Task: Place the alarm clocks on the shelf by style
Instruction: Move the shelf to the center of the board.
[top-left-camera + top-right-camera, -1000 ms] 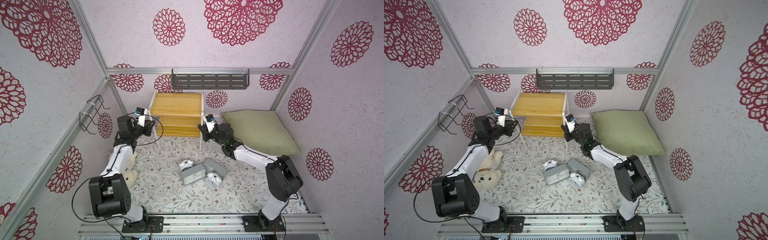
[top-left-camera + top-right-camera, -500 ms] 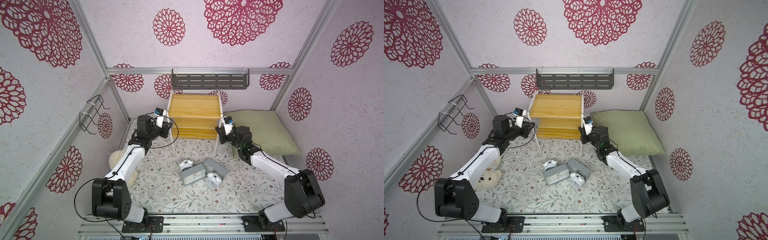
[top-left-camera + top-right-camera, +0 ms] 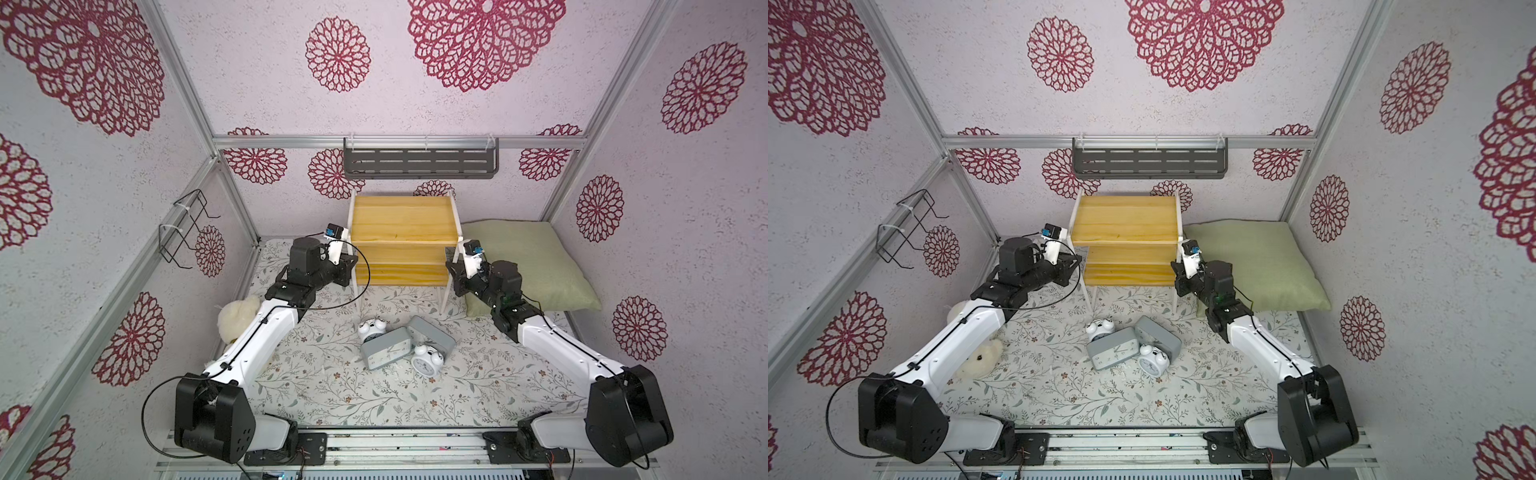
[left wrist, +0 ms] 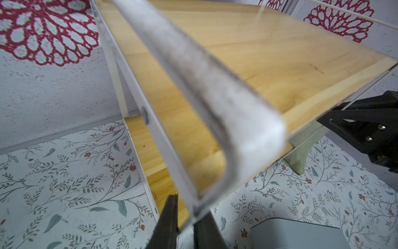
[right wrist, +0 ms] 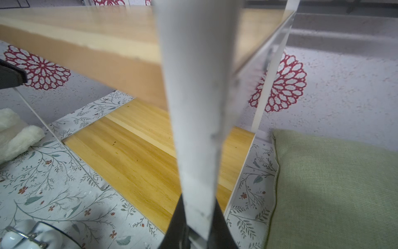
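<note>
Left pincer, right pincer on upright shelf

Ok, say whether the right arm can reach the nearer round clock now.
Probably not yet: the right gripper is shut on the shelf leg. Released, its way to the round clock looks clear.

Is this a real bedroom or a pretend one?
Probably a pretend bedroom for robot practice: a green pillow and leafy bedsheet, but metal frame bars along the flowery walls and two robot arms on a rail.
</note>
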